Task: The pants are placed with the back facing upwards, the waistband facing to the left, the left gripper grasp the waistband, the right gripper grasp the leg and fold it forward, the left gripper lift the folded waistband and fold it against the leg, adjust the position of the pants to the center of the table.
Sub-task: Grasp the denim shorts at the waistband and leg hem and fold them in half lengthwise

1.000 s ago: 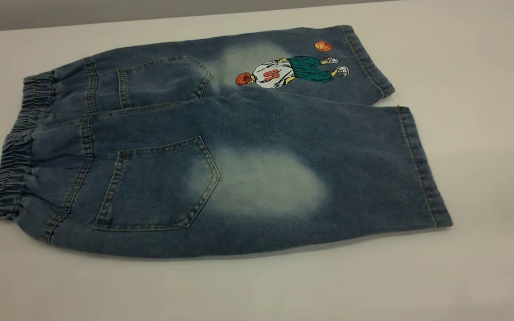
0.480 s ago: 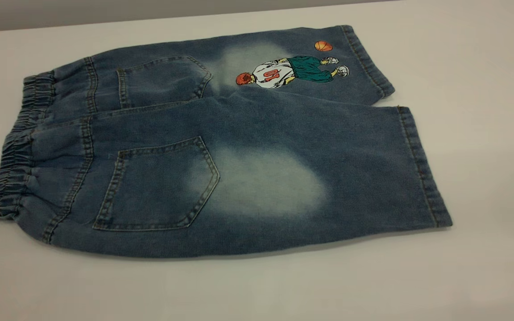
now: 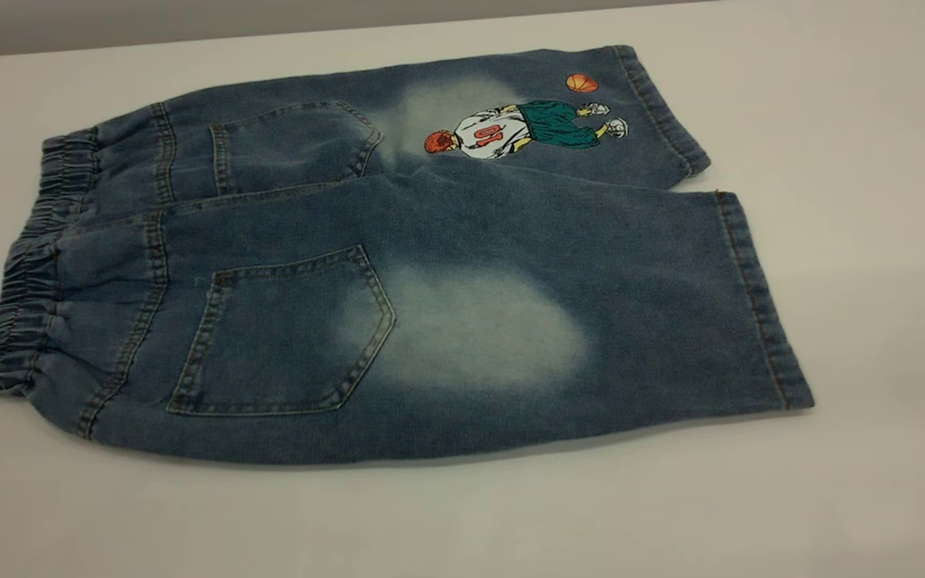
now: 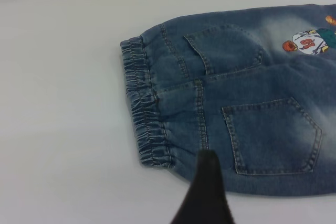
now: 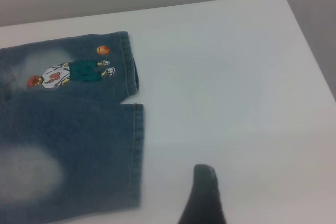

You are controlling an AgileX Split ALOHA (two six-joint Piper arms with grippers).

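Blue denim pants lie flat and unfolded on a white table, back side up. The gathered, puckered waistband is at the left end, and the two stitched leg hems are at the right end.

The near leg is plain denim with a large pale faded patch and a back pocket to the left of that patch. The far leg carries a cartoon basketball player print with a small orange ball just beside it, and a second back pocket nearer the waistband. The two legs touch along most of their length and part slightly at the hems.

No arm shows in the exterior view. In the left wrist view, one black fingertip of the left gripper hangs at the near edge of the pants, close to the near end of the waistband; it holds nothing that can be seen, and how far it is open cannot be told. In the right wrist view, one black fingertip of the right gripper hangs over bare table, to the right of the plain leg's hem and apart from it; its opening cannot be told either, and nothing is seen in its grasp.
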